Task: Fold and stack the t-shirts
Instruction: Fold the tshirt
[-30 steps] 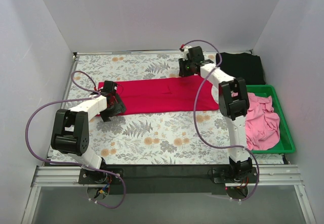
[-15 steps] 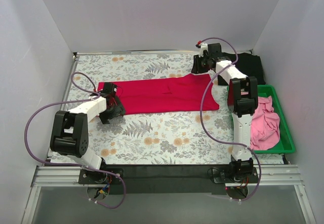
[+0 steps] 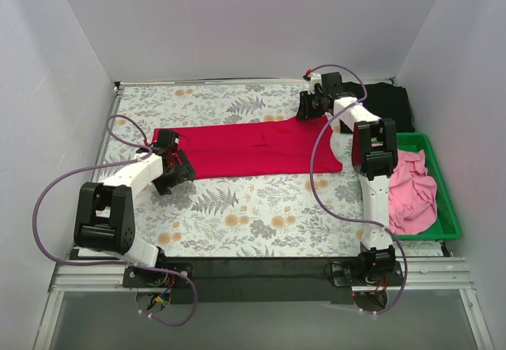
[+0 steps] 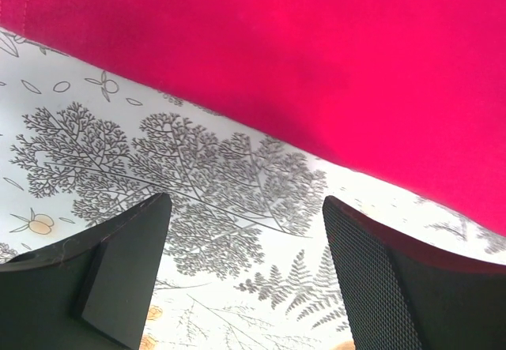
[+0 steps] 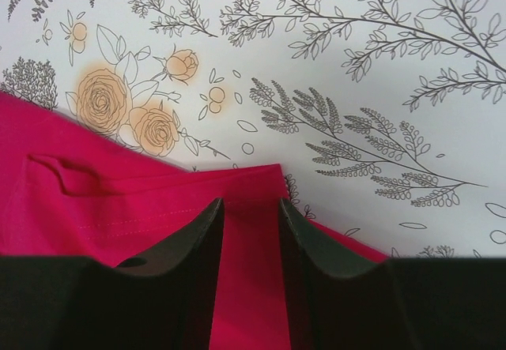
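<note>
A crimson red t-shirt (image 3: 245, 148) lies flat as a long band across the floral tablecloth (image 3: 253, 208). My left gripper (image 3: 178, 172) hovers open by its near left edge; in the left wrist view the gripper (image 4: 245, 201) is wide apart over bare tablecloth, with the red t-shirt (image 4: 316, 50) just beyond. My right gripper (image 3: 304, 111) sits at the far right corner. In the right wrist view the gripper (image 5: 250, 204) stands narrowly open, straddling flat red cloth (image 5: 118, 216). A black t-shirt (image 3: 387, 103) lies at the back right. Pink t-shirts (image 3: 411, 184) are bunched in the bin.
A green plastic bin (image 3: 407, 136) stands along the right edge of the table, next to the right arm. White walls close in the left, back and right sides. Purple cables loop from both arms over the tablecloth.
My right gripper swung right along the far edge, then came back a little over the red shirt's far corner. The left arm's elbow shifted left; its gripper barely moved.
</note>
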